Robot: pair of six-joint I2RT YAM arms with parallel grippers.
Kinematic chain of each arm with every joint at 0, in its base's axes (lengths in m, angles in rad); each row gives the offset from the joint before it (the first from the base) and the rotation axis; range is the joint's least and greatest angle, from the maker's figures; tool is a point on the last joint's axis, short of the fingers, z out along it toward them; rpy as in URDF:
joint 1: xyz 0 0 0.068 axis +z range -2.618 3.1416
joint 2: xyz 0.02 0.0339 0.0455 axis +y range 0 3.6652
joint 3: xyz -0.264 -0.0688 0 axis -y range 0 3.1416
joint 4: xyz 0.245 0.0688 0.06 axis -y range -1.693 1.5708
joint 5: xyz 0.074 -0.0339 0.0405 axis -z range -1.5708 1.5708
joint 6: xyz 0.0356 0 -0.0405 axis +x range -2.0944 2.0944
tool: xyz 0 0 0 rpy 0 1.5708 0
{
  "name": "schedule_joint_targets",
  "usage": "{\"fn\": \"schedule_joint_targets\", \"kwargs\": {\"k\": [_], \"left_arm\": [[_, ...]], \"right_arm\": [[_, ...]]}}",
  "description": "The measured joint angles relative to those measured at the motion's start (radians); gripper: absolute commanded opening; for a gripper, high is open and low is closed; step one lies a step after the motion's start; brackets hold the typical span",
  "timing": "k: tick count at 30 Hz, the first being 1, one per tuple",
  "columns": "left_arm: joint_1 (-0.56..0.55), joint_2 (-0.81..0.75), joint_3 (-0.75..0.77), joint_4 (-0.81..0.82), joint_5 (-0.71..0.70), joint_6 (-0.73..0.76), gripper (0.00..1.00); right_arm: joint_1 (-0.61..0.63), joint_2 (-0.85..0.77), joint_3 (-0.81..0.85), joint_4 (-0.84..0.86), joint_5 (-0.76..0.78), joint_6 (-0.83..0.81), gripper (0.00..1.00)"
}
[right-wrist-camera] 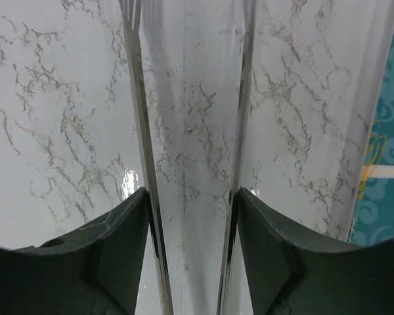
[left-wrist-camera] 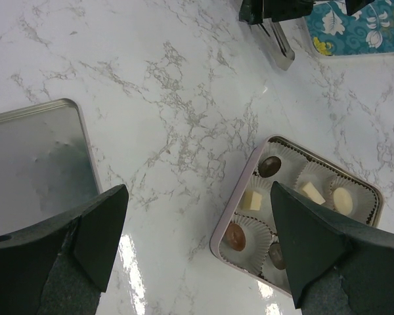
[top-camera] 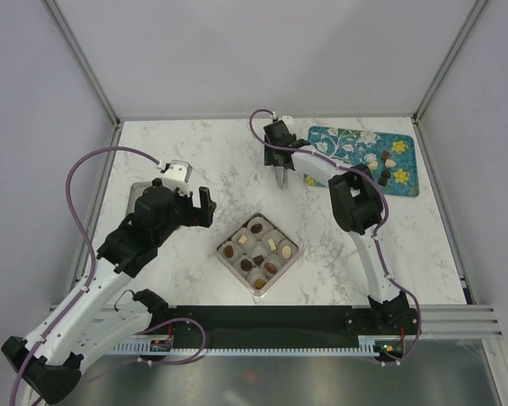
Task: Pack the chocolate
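Observation:
Several pieces of the chocolate [top-camera: 256, 227] lie in paper cups in a small square tin [top-camera: 223, 262] at the table's middle. A few more of the chocolate [top-camera: 384, 178] lie on the teal flowered mat [top-camera: 347, 139] at the back right. My right gripper [top-camera: 281, 169] hovers left of the mat, opening around metal tongs [right-wrist-camera: 139, 125] that point down at the marble; no chocolate shows between the blades. My left gripper [left-wrist-camera: 197, 249] is open above the marble just left of the tin [left-wrist-camera: 240, 197], with nothing between its fingers.
A flat metal lid [left-wrist-camera: 33, 157] lies on the table left of the tin, partly under my left arm. The right arm's tongs [left-wrist-camera: 279, 46] hang beyond the tin near the mat's corner [left-wrist-camera: 354, 33].

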Motion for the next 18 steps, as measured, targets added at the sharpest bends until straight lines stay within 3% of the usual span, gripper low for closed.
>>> {"fn": "schedule_joint_targets", "kwargs": {"k": [4,9,18], "left_arm": [[0.000,0.009,0.000,0.000,-0.002,0.000,0.97],[0.000,0.030,0.000,0.000,-0.015,0.000,0.97],[0.000,0.078,0.000,-0.002,-0.029,-0.001,0.96]], "right_arm": [[0.000,0.019,0.000,0.001,0.000,0.012,0.74],[-0.002,0.020,0.000,0.003,-0.013,0.020,0.98],[-0.002,-0.125,-0.043,-0.056,-0.034,0.020,0.98]]}}
